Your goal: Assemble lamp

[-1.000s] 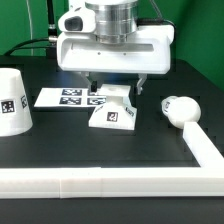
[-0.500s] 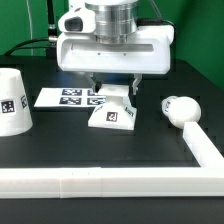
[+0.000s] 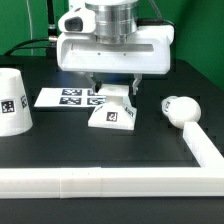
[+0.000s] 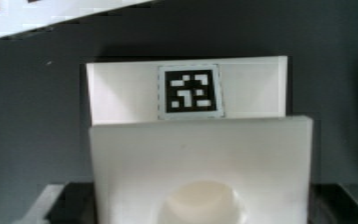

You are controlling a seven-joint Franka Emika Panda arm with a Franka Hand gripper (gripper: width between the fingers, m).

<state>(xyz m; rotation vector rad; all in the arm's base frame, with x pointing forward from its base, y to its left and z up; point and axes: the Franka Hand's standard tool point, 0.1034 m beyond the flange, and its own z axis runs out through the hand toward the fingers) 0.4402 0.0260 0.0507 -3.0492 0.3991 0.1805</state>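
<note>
Black table (image 3: 60, 140); green backdrop (image 3: 15, 20) behind; white rail (image 3: 100, 182) along edge.

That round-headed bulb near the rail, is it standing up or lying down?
Lying down: the bulb rests on its side on the black table, close to the white rail.

At frame centre the gripper (image 3: 115, 88) hangs over the base (image 3: 113, 114), fingers either side of its rear part; contact unclear. The shade (image 3: 14, 100) is at far left, the bulb (image 3: 180, 108) at right, and the marker board (image 3: 62, 98) left of centre. The rail (image 3: 100, 181) runs along the bottom.
</note>
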